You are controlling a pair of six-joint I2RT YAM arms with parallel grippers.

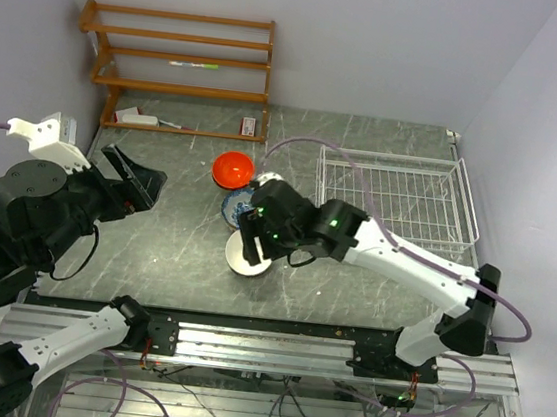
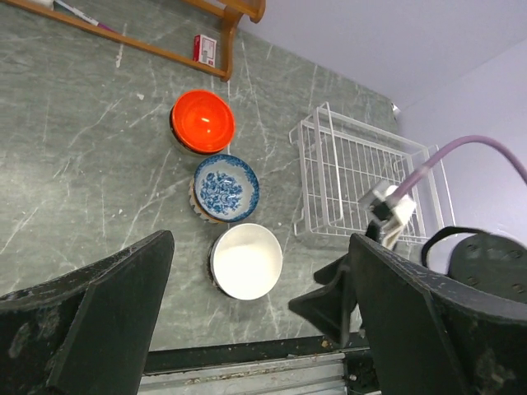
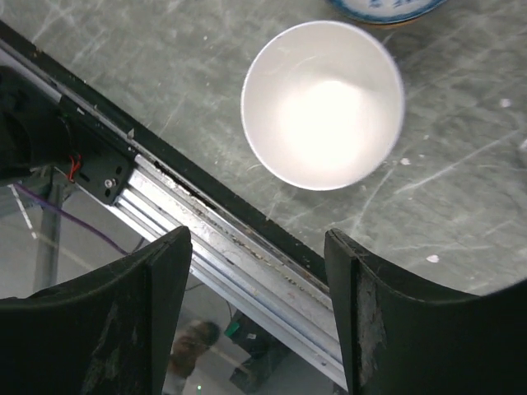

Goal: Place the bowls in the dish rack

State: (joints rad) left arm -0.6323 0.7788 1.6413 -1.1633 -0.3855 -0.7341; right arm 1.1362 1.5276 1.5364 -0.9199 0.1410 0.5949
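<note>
The right arm reaches low over the bench [image 1: 154,245], its right fingers [image 3: 177,255] parted above the plain white bowl [image 3: 323,103] with nothing between them, probably lining up on its rim. The left fingers [image 2: 156,255] hang off to the side, spread wide and empty, likely to keep clear. Three bowls show in a row mid-bench: an orange-red bowl [image 1: 233,169], a blue-and-white bowl [image 2: 226,187] and the white one. Darker rims under the first two hint at more nested below. One dish rack [image 1: 393,161] stands just right of them, no bowl in it yet
</note>
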